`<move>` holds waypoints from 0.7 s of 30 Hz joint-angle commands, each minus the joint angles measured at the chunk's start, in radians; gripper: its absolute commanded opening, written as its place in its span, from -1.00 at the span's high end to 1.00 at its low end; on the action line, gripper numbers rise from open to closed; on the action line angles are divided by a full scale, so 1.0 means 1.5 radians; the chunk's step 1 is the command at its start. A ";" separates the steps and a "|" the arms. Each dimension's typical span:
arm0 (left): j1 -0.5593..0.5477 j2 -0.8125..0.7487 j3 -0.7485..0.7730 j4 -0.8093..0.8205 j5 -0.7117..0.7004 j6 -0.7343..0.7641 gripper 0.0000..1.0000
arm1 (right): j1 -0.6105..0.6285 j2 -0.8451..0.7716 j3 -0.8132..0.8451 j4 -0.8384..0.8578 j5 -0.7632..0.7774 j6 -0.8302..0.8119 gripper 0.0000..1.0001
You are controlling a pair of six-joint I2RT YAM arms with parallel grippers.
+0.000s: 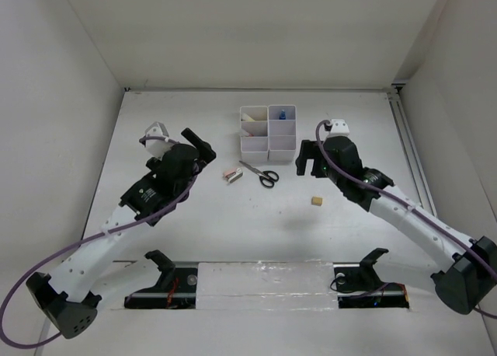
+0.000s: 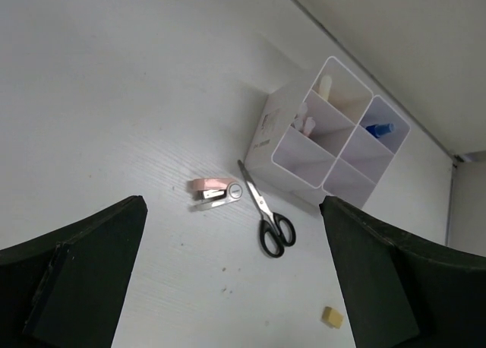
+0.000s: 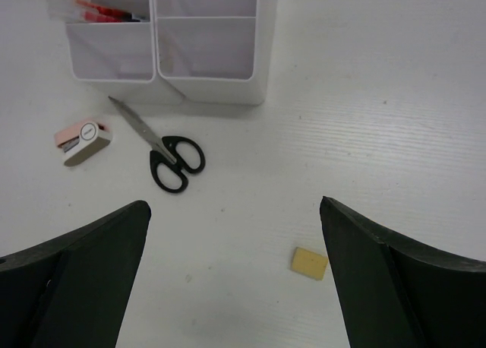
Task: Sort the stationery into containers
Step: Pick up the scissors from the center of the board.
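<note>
White six-cell organiser (image 1: 258,144) sits far-centre on the counter (image 1: 233,232) in the top view, so either arm can reach it. Scissors (image 1: 259,174) and pink stapler (image 1: 232,173) lie loose just in front of it. A yellow eraser (image 1: 317,201) lies nearer, twd the right arm. Left fingers (image 1: 198,141) and right fingers (image 1: 304,158) flank the organiser, both spread wide and holding nothing. Side walls are well apart from the items, w/ plenty of bare counter btwn them.

Left wrist: the fingers frame the stapler (image 2: 216,192) and scissors (image 2: 266,215), blade tips pointing twd the organiser wall (image 2: 292,147). Stapler is just beside the blades, so a grab there looks tight. Blue-capped bottle (image 2: 378,128) is already in a far cell.

Right wrist: eraser (image 3: 309,262) is nearest, clear room all round, prob the easy pick. Scissors (image 3: 163,154) lie close to the organiser front (image 3: 205,59). Red pens (image 3: 102,12) are already in a middle cell.
</note>
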 commanded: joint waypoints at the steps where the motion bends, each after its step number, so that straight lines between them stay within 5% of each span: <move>1: -0.002 0.006 0.031 -0.048 0.008 0.017 -1.00 | -0.008 -0.009 0.002 0.001 0.006 -0.009 -1.00; 8: -0.002 -0.008 0.072 -0.090 0.064 0.149 -1.00 | -0.008 0.026 0.014 -0.025 0.026 -0.025 -1.00; 14: -0.002 -0.016 0.023 -0.100 0.052 0.149 -1.00 | 0.022 0.129 0.054 -0.012 0.019 -0.033 -1.00; 21: -0.002 -0.070 0.007 -0.077 0.046 0.163 -1.00 | 0.029 0.249 0.107 0.012 0.012 -0.073 -0.77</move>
